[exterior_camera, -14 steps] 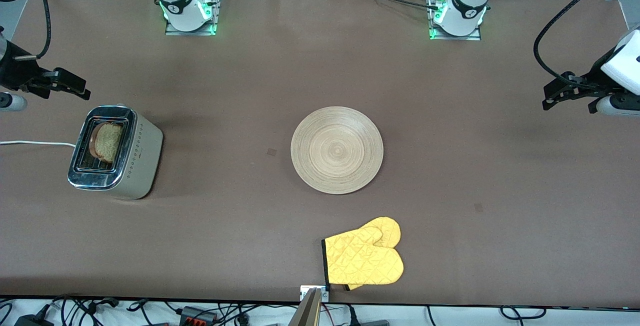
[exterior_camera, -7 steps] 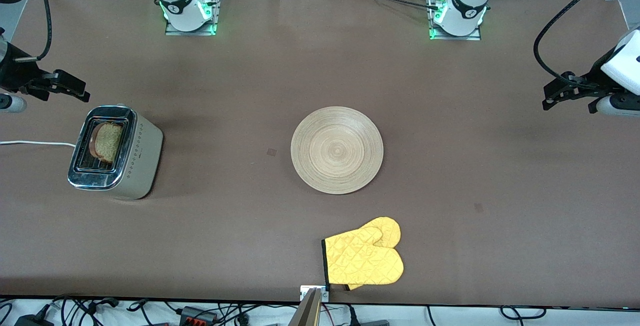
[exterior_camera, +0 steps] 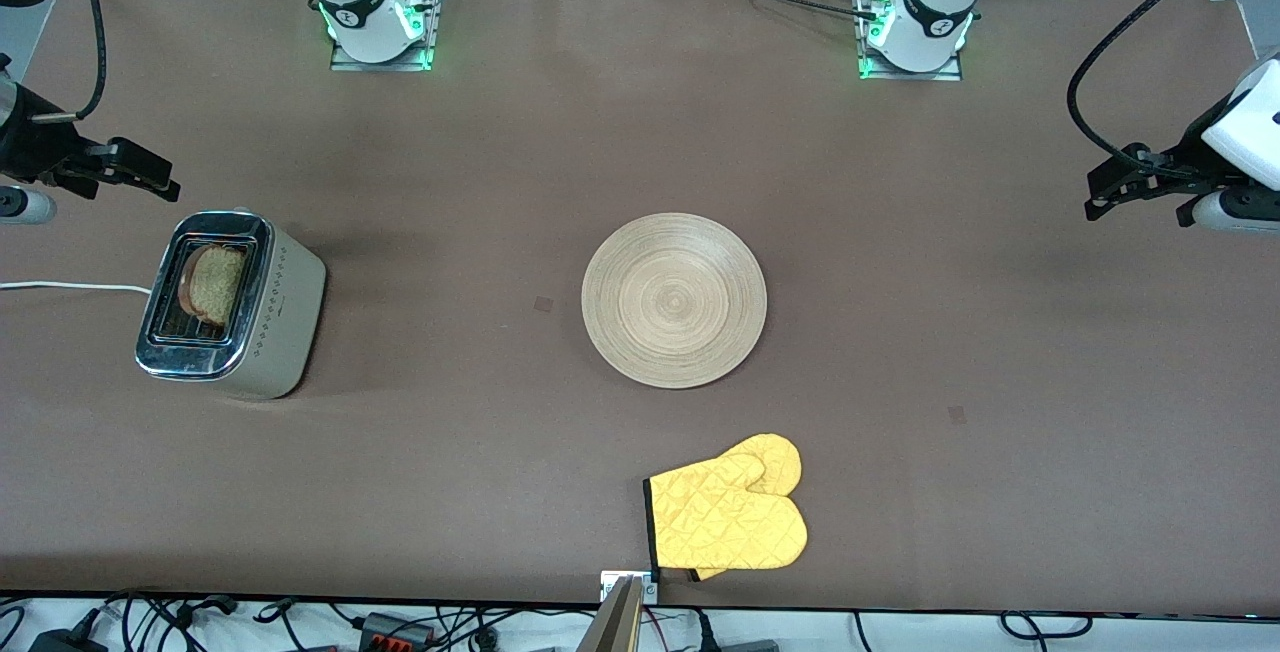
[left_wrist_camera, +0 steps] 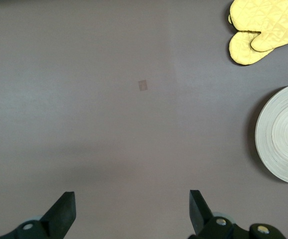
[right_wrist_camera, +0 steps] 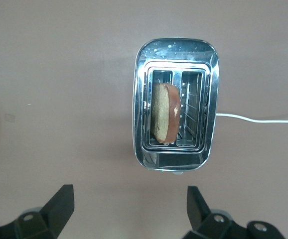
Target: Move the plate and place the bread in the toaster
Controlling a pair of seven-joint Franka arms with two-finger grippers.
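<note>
The pale wooden plate [exterior_camera: 674, 300] lies empty at the middle of the table; its edge shows in the left wrist view [left_wrist_camera: 283, 134]. The toaster [exterior_camera: 230, 306] stands toward the right arm's end, with the brown bread slice [exterior_camera: 211, 284] standing in one slot. The right wrist view shows the toaster [right_wrist_camera: 175, 55] and the bread [right_wrist_camera: 165, 113] leaning in the slot. My right gripper [exterior_camera: 145, 178] is open and empty, raised over the table near the toaster. My left gripper [exterior_camera: 1120, 194] is open and empty, raised over the left arm's end of the table.
A yellow oven mitt [exterior_camera: 730, 512] lies near the table's front edge, nearer to the camera than the plate; it also shows in the left wrist view [left_wrist_camera: 263, 27]. The toaster's white cord [exterior_camera: 70, 286] runs off the table's end.
The right gripper has not moved. The left arm, plate, toaster and bread have not moved.
</note>
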